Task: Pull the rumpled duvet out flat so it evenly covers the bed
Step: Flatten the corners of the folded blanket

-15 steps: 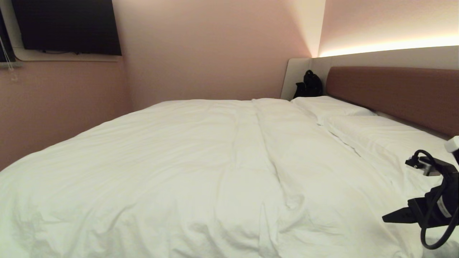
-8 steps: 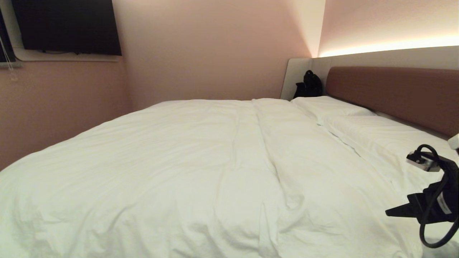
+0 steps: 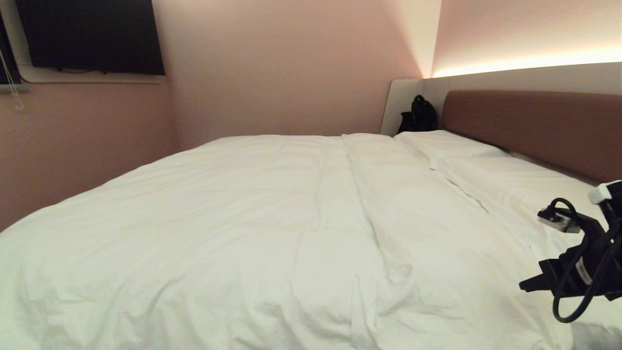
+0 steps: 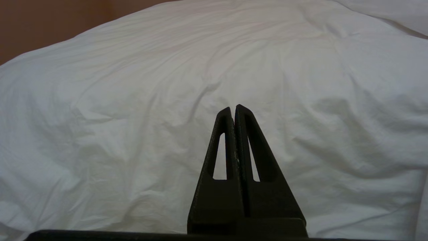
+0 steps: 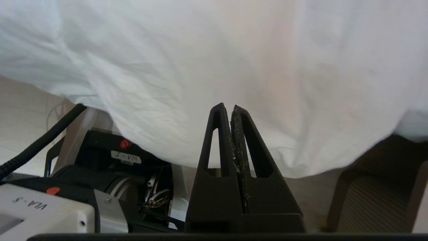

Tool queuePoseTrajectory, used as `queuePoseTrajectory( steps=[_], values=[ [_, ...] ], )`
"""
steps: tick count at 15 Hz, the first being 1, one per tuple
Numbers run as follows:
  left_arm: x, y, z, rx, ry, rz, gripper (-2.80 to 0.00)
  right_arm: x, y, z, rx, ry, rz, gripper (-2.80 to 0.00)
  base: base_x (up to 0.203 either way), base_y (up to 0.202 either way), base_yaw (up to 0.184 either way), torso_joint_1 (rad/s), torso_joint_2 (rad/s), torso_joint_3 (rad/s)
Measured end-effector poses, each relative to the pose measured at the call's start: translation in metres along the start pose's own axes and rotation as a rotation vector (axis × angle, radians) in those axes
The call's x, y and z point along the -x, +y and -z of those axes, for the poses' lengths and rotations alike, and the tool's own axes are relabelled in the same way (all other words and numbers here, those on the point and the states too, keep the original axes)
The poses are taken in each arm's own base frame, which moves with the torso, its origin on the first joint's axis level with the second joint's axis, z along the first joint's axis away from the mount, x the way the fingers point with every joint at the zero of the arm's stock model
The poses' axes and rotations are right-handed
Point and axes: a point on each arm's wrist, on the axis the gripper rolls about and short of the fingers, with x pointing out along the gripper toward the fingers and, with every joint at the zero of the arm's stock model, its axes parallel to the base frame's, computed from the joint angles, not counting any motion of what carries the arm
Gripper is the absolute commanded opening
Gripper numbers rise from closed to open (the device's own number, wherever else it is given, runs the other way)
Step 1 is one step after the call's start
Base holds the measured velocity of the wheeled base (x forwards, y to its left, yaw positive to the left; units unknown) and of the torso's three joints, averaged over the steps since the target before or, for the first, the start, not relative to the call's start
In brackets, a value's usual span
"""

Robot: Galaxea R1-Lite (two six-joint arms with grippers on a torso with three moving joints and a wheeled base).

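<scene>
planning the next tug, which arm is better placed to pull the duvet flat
Probably the right. Its pincer hangs shut, with nothing between its fingers, at the duvet's near edge beside the pillows, close to the hem. The left pincer, also shut and empty, only faces the duvet's broad face.

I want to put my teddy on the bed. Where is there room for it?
The wide duvet is bare from the far wall to the near edge. The two pillows by the headboard are bare too. It is busier at the near right corner, where the right gripper hangs.
</scene>
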Motion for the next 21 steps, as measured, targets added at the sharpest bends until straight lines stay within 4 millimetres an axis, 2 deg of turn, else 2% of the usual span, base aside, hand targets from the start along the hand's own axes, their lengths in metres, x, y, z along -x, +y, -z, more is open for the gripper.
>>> queuePoseTrajectory(
  steps=[4, 7, 10, 18, 21],
  values=[
    [0.0, 0.0, 0.0, 0.0, 0.0, 0.0, -2.8, -0.011, -0.039, 0.007, -0.114, 0.051, 0.062, -2.8, 0.0, 0.0, 0.0, 0.0, 0.0, 0.0],
    [0.0, 0.0, 0.0, 0.0, 0.0, 0.0, -2.8, -0.017, -0.077, 0.021, -0.195, 0.086, 0.089, -2.8, 0.0, 0.0, 0.0, 0.0, 0.0, 0.0],
    [0.0, 0.0, 0.0, 0.0, 0.001, 0.0, -2.8, -0.025, -0.094, 0.029, -0.16, 0.086, 0.07, -2.8, 0.0, 0.0, 0.0, 0.0, 0.0, 0.0],
    [0.0, 0.0, 0.0, 0.0, 0.0, 0.0, -2.8, -0.043, -0.088, 0.035, -0.011, 0.113, -0.007, -2.8, 0.0, 0.0, 0.0, 0.0, 0.0, 0.0],
    [0.0, 0.0, 0.0, 0.0, 0.0, 0.0, -2.8, -0.055, -0.073, 0.044, 0.047, 0.175, -0.035, -2.8, 0.0, 0.0, 0.0, 0.0, 0.0, 0.0]
  ],
)
